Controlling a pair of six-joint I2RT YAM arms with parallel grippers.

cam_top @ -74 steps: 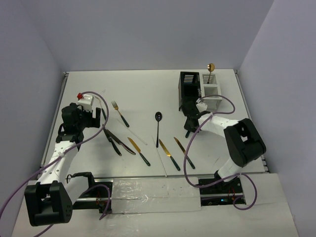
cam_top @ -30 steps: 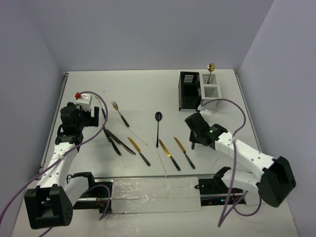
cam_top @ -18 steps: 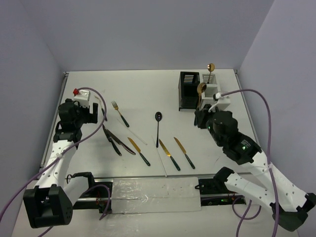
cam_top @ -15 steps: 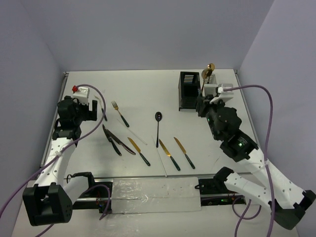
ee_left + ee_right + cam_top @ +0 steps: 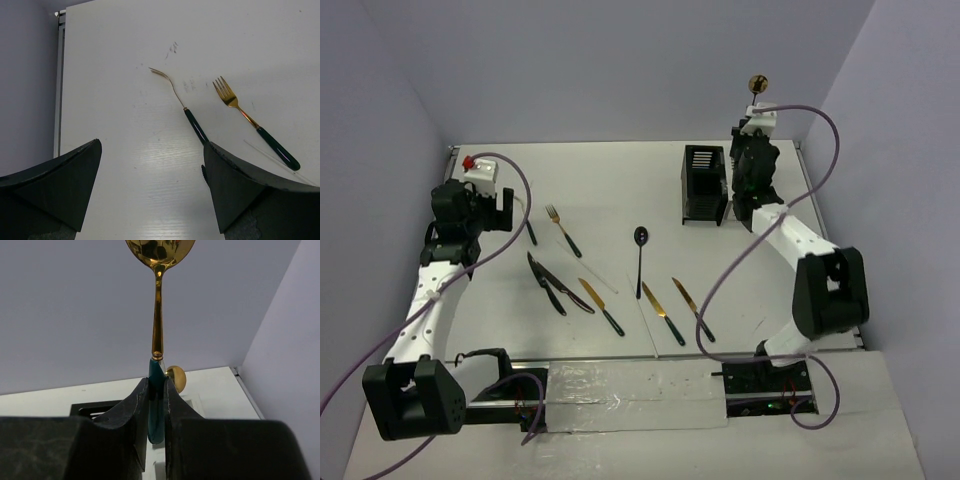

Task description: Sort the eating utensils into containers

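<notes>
My right gripper (image 5: 752, 140) is raised at the back right, above the caddies. It is shut on the dark handle of a gold spoon (image 5: 757, 82), held upright with the bowl on top. In the right wrist view the gripper (image 5: 157, 386) clamps that spoon (image 5: 157, 330). Below it are the black caddy (image 5: 95, 408) and the white caddy (image 5: 193, 399), where a second gold spoon (image 5: 176, 378) stands. The black caddy (image 5: 704, 185) shows from above; my arm hides the white one. My left gripper (image 5: 152, 150) is open and empty over the table, near two forks (image 5: 192, 122) (image 5: 250, 120).
Several utensils lie across the table's middle: a fork (image 5: 563, 230), black knives (image 5: 550, 285), a black spoon (image 5: 640, 248), gold knives (image 5: 602, 306) (image 5: 660, 306) (image 5: 692, 308) and thin white sticks (image 5: 601, 276). Purple cables loop from both arms. The table's left rail (image 5: 60, 75) is close to my left gripper.
My right gripper took the gold spoon from the table near the caddies, and the arm swung it up and back above the white caddy. My left arm drifted slightly back and left, still open.
</notes>
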